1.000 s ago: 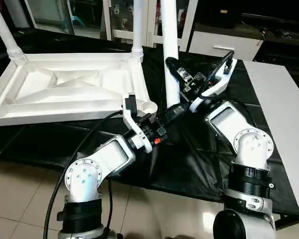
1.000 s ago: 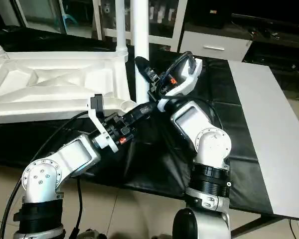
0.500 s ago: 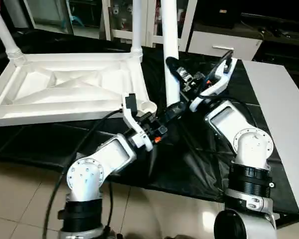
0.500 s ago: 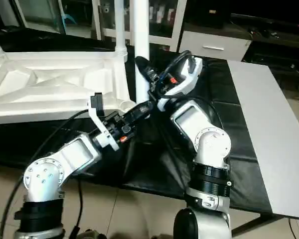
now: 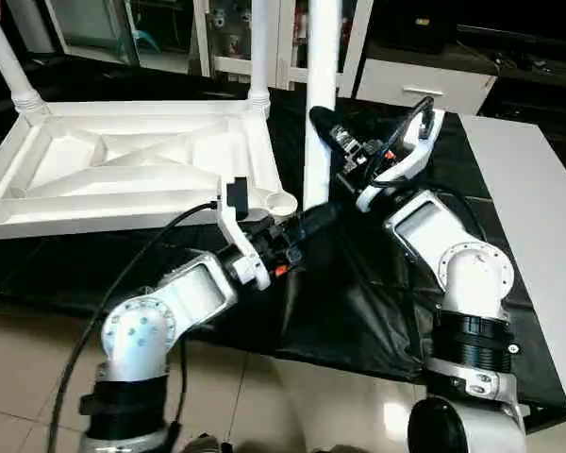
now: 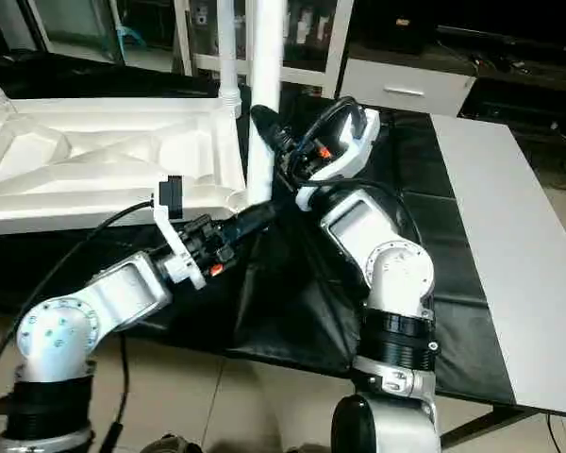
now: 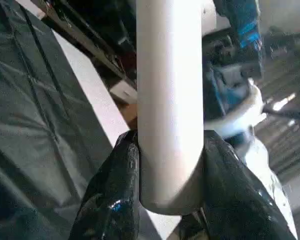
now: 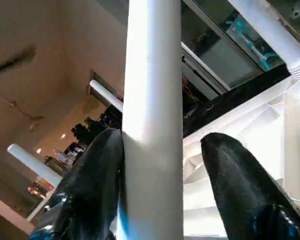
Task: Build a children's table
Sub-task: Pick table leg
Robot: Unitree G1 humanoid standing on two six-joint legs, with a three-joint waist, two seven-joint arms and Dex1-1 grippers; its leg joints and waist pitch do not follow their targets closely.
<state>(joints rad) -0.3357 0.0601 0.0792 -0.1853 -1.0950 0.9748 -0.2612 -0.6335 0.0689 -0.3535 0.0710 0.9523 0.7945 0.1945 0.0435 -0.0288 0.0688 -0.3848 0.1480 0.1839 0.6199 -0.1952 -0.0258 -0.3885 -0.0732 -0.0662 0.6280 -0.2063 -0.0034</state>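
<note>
Leg (image 5: 319, 104) stands upright at frame centre, foot just right of the empty corner socket (image 5: 282, 201); left gripper (image 5: 318, 219) clamps its base, right gripper (image 5: 323, 123) loosened higher up

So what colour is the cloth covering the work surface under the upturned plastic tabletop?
Black; the creased cloth cover shows best in the left eye view.

We count one upturned tabletop (image 5: 141, 170), four legs (image 5: 319, 104) in sight, two grippers (image 5: 313, 219), one black-covered work surface (image 5: 358, 302).
</note>
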